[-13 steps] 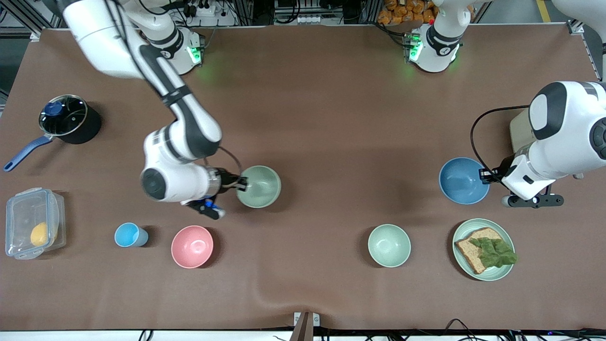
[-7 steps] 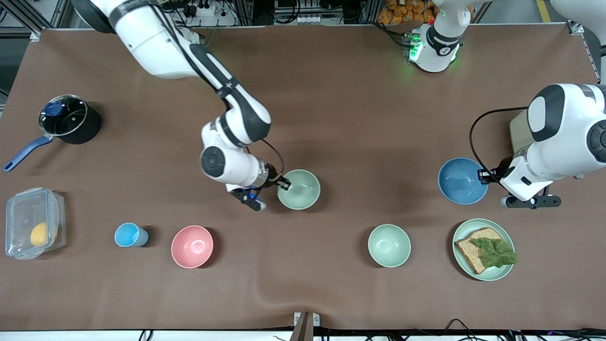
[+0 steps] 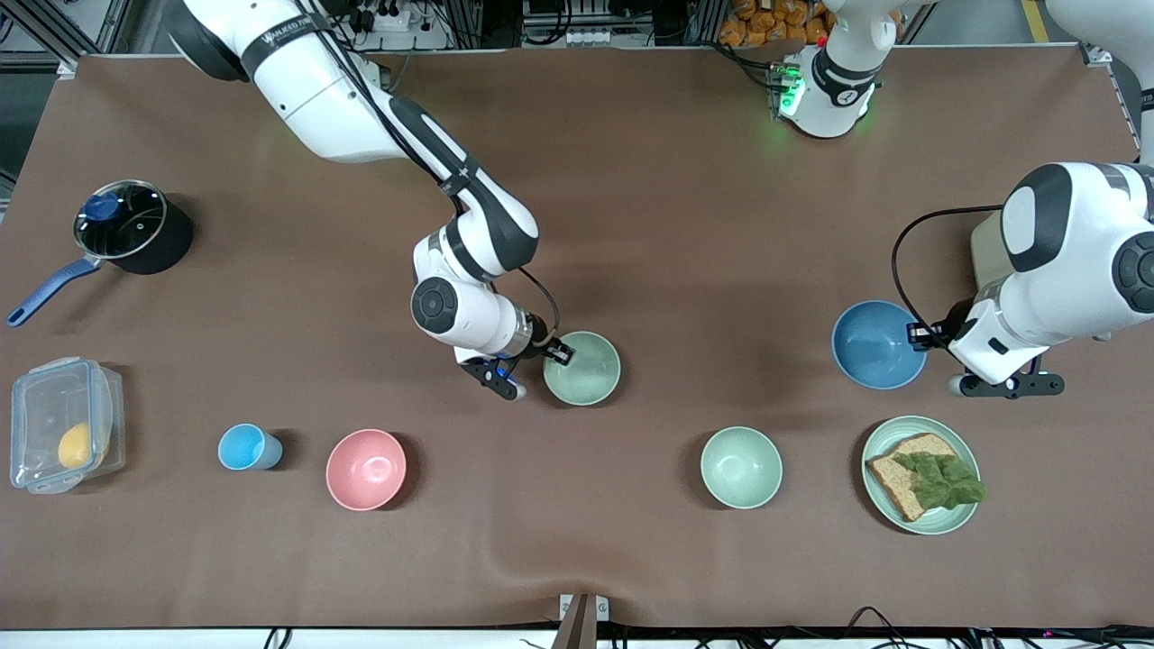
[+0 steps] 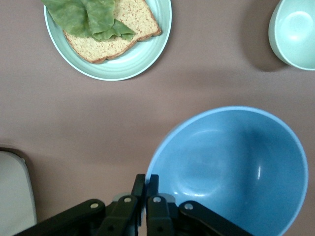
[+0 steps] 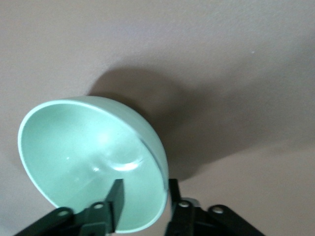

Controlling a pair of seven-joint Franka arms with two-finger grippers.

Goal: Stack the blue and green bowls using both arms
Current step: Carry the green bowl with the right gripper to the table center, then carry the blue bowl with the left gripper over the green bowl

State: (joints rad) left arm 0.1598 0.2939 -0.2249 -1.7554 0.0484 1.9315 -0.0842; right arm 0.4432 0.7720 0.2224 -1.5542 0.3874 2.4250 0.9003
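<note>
Stack not made yet; two bowls well apart, blue one held in the air.

Green bowl (image 3: 582, 368) mid-surface. Right gripper (image 3: 558, 352) straddles its rim, one finger inside, one outside; right wrist view shows gaps either side of wall, so jaws look slack, not pinching.

Blue bowl (image 3: 878, 344) toward left arm's end of surface, farther from camera than plate with bread (image 3: 920, 474). Left gripper (image 4: 146, 197) clamped tight on its rim.

Left to do: bring one bowl over, nest it in other.

Blue bowl is off surface. Left gripper visible in front view.

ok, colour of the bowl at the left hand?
Matte mid-blue bowl, plain; clearest in the left wrist view.
</note>
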